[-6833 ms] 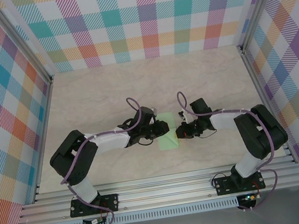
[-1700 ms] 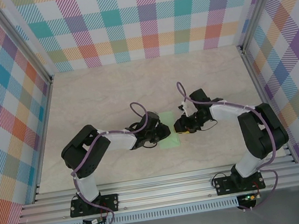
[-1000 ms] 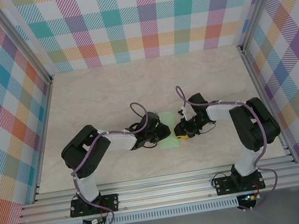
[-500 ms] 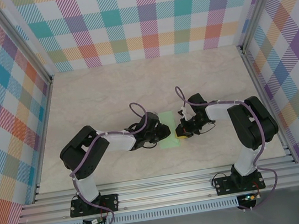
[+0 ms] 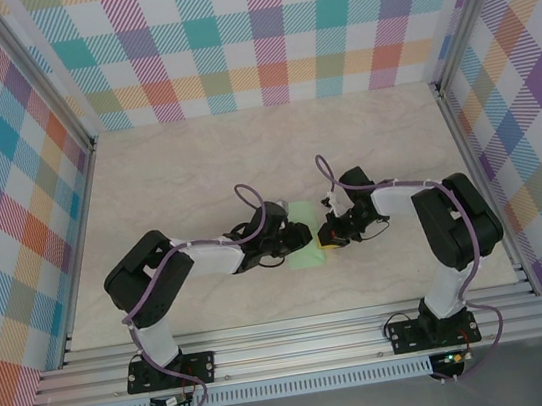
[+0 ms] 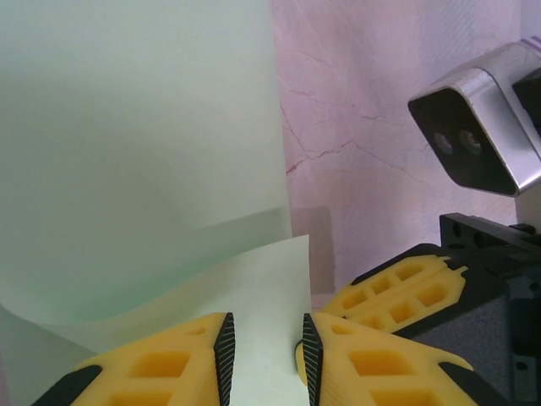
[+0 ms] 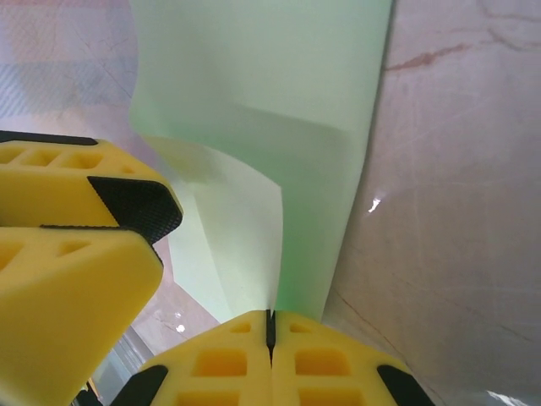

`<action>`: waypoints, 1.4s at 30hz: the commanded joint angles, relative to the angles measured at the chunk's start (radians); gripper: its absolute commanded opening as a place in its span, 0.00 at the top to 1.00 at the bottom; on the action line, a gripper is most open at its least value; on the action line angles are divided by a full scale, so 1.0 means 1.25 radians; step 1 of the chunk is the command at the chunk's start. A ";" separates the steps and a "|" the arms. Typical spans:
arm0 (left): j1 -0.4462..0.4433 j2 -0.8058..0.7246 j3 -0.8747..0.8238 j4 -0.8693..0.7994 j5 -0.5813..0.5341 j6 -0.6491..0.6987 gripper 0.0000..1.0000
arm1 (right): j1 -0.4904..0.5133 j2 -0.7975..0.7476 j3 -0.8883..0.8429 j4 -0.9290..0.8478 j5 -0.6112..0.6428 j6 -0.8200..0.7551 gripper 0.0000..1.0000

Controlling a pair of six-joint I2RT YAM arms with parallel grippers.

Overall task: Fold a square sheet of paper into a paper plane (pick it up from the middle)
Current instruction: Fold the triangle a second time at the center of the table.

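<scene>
on the pale marbled table top, the thin mint-green square sheet of paper lies mid-table, and from above it's mostly covered by both arms, bent inward and nearly meeting. close up, one flap curls upward, its paler underside showing. the right gripper is clamped tight on that flap's edge. the left gripper faces it, jaws slightly parted, paper in the gap; whether the pads touch it, can't tell.
</scene>
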 commanded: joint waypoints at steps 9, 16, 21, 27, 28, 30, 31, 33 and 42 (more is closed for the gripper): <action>-0.010 0.054 0.011 0.016 0.011 0.002 0.71 | -0.001 0.030 0.018 -0.022 0.039 -0.024 0.94; -0.012 0.054 0.004 0.010 0.000 -0.002 0.72 | -0.002 -0.014 0.014 -0.046 0.072 -0.018 0.85; -0.012 0.053 0.004 0.010 -0.005 -0.003 0.72 | -0.002 -0.100 -0.018 -0.049 0.072 -0.001 0.80; -0.012 0.057 0.007 0.015 -0.005 -0.007 0.72 | 0.002 -0.133 -0.046 -0.024 -0.030 0.007 0.91; -0.012 0.057 0.008 0.015 -0.005 -0.007 0.72 | 0.005 -0.128 -0.048 -0.019 -0.045 0.010 0.92; -0.012 0.056 0.008 0.015 -0.007 -0.008 0.72 | 0.018 -0.121 -0.052 -0.005 -0.054 0.021 0.93; -0.011 0.055 0.009 0.015 -0.007 -0.008 0.72 | 0.025 -0.118 -0.051 -0.002 -0.058 0.021 0.93; -0.011 0.054 0.008 0.014 -0.010 -0.009 0.72 | 0.040 -0.104 -0.043 -0.005 -0.057 0.020 0.93; -0.011 0.053 0.009 0.015 -0.009 -0.010 0.72 | 0.057 -0.045 -0.033 0.010 -0.025 0.032 0.94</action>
